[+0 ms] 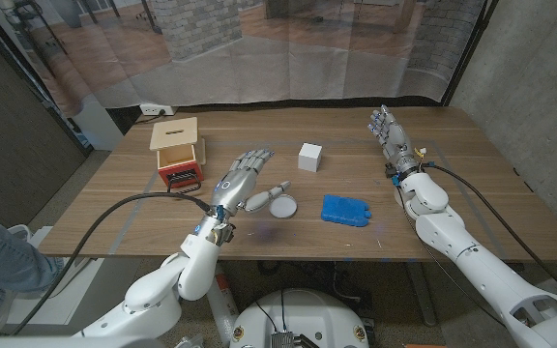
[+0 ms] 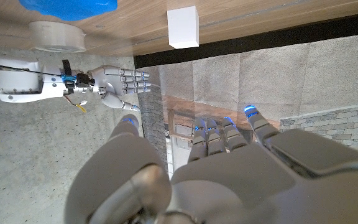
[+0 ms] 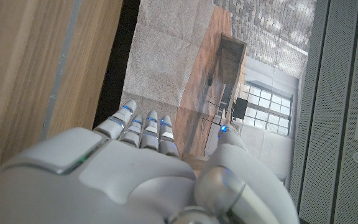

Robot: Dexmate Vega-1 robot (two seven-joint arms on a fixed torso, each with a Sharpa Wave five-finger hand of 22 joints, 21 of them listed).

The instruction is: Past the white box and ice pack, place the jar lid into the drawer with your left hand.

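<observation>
Spanning wooden table (image 1: pixel 453 208), curtained brick room behind.

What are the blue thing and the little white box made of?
The ice pack looks like glossy blue plastic: bright colour, rounded bumpy edges. What fills it can't be seen. The white box has flat, matte faces and sharp corners, so maybe cardboard, foam or painted wood; the pictures can't settle which.
</observation>
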